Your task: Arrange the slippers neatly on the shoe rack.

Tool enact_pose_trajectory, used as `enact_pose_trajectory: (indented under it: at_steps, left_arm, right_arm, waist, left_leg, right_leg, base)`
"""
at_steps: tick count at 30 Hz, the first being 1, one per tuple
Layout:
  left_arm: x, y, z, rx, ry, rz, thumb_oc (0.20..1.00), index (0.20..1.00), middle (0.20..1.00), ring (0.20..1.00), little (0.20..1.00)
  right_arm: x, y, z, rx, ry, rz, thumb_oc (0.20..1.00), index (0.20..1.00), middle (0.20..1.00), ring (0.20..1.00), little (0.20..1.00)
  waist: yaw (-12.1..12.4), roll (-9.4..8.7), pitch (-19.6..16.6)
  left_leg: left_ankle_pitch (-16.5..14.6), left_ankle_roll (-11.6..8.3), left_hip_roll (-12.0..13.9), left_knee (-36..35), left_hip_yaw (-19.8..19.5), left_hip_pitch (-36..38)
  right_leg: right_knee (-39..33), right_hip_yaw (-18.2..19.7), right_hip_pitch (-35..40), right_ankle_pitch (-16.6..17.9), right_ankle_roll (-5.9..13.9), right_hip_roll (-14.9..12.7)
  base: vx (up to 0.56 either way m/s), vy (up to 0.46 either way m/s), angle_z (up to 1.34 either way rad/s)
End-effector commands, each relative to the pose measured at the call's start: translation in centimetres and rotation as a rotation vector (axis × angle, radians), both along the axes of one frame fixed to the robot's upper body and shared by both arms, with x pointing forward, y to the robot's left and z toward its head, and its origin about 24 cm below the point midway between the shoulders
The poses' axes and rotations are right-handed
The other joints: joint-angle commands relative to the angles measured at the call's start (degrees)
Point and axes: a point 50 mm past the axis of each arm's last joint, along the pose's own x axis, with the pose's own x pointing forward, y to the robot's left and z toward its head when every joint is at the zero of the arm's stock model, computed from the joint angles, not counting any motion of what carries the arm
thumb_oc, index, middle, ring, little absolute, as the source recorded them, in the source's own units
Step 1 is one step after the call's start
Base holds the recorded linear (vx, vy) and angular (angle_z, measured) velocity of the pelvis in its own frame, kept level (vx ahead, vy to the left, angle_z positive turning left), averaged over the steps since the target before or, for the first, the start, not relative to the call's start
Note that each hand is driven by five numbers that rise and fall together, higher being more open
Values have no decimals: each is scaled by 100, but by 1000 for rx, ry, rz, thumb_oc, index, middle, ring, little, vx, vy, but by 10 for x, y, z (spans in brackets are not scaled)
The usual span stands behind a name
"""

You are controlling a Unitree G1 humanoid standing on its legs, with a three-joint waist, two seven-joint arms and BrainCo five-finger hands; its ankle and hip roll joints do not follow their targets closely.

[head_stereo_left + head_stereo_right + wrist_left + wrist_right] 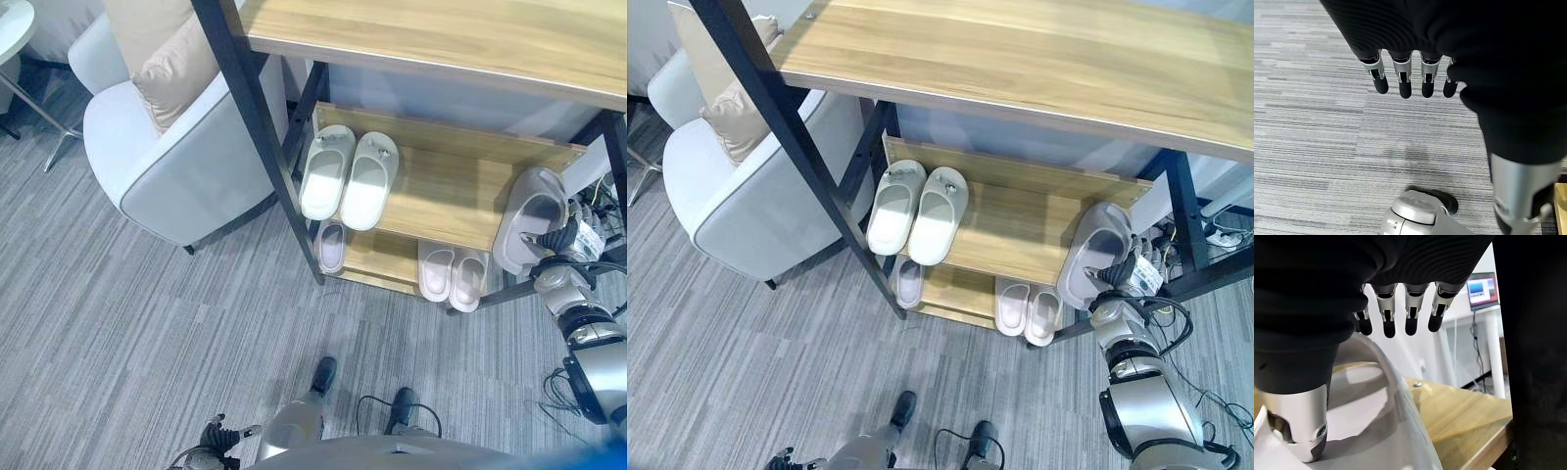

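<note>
A pale grey, soft-looking foam slipper (1095, 257) with a broad closed toe strap stands tilted at the right end of the middle shelf of the wooden shoe rack with a black metal frame (1019, 220). Its opening faces outward and its toe points up, leaning past the shelf's edge. The right hand (1114, 271) is open around its strap, not yet closed on it: in the right wrist view the thumb (1298, 431) presses down inside the slipper's opening, onto the pale footbed, while the fingers (1411, 318) reach over the curved strap on the other side, so the strap is between them.

At the left end of the same shelf a pair of cream-white open-back slippers (348, 176) lies side by side, touching, toes toward the back of the rack and each with a small ornament on its strap. On the bottom shelf a single pale lilac slipper (332, 245) lies at the left, and a pair of pinkish-white slippers (452, 274) lies close together toward the right, their heels overhanging the front edge. The top board of the rack is bare light wood.

The left hand (1405, 73) hangs low over the grey striped carpet (118, 323), its fingers straight and relaxed, holding nothing. A white upholstered armchair (167, 157) with a beige cushion (176, 69) stands just left of the rack.
</note>
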Motion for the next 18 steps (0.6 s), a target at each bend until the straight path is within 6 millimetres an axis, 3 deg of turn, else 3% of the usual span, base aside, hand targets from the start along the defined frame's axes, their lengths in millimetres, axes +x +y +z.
enact_pose_trajectory:
  at_steps: [1, 6, 10, 13, 18]
  left_arm:
    - [-1, 5, 0, 39, 36, 17, 1000, 1000, 1000, 1000, 1000]
    - [-3, 5, 0, 42, 41, 30, 1000, 1000, 1000, 1000, 1000]
    - [-6, 4, -1, 36, 53, 50, 1000, 1000, 1000, 1000, 1000]
    - [-2, 5, -1, 41, 45, 51, 1000, 1000, 1000, 1000, 1000]
    - [-1, 5, 0, 49, 47, 29, 1000, 1000, 1000, 1000, 1000]
  right_arm:
    - [0, -4, 4, -27, 21, 3, 1000, 1000, 1000, 1000, 1000]
    - [9, 11, 1, 37, -1, 44, 1000, 1000, 1000, 1000, 1000]
    - [13, 42, -14, 191, -62, 97, 1000, 1000, 1000, 1000, 1000]
    - [12, 44, -14, 174, -72, 112, 1000, 1000, 1000, 1000, 1000]
    - [15, 29, 5, 18, -81, 103, 1000, 1000, 1000, 1000, 1000]
  waist:
    - [190, 93, 89]
    - [218, 67, 92]
    - [214, 40, 51]
    - [212, 29, 32]
    - [242, -20, 46]
  left_leg:
    - [-492, -106, 34, 9, -15, 150]
    - [-487, -104, 25, 9, -31, 124]
    - [-527, -86, 39, 9, -49, 170]
    - [-539, -87, 49, 9, -53, 174]
    - [-531, -93, 58, 9, -60, 127]
  right_leg:
    - [48, -316, 344, 58, 479, -328]
    - [48, -329, 332, 63, 477, -328]
    - [48, -352, 379, 35, 452, -316]
    - [48, -372, 384, 19, 448, -309]
    - [48, -388, 352, 14, 452, -296]
  base:
    - [0, 0, 0]
    - [0, 0, 0]
    - [18, 5, -1]
    - [11, 4, 0]
    - [0, 0, 0]
